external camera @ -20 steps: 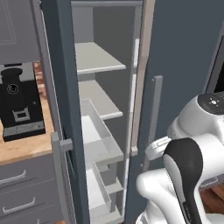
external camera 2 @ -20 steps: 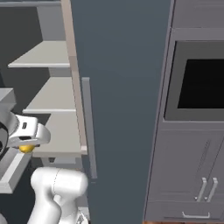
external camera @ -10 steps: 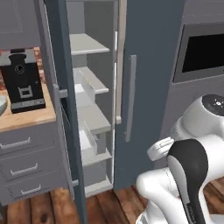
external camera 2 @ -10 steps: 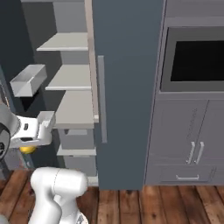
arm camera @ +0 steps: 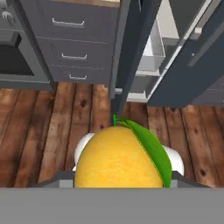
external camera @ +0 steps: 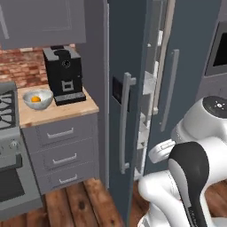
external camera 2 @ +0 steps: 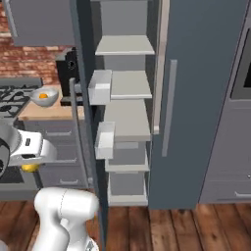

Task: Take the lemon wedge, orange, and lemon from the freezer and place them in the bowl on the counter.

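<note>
claw (external camera 2: pixel 30 166) part-open, clamped on lemon (arm camera: pixel 120 159) w/ leaf.

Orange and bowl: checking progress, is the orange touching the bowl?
Touching. Left base view shows the orange lying inside the bowl on the counter.

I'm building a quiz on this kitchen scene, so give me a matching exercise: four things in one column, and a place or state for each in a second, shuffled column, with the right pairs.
Things:
1. lemon
2. orange
3. bowl
4. freezer

Places or states:
A. left door standing open
B. on the counter, beside the coffee machine
C. lying in the bowl
D. between the fingers of the gripper, above the wood floor

Pairs: 1-D, 2-C, 3-B, 4-A
</note>
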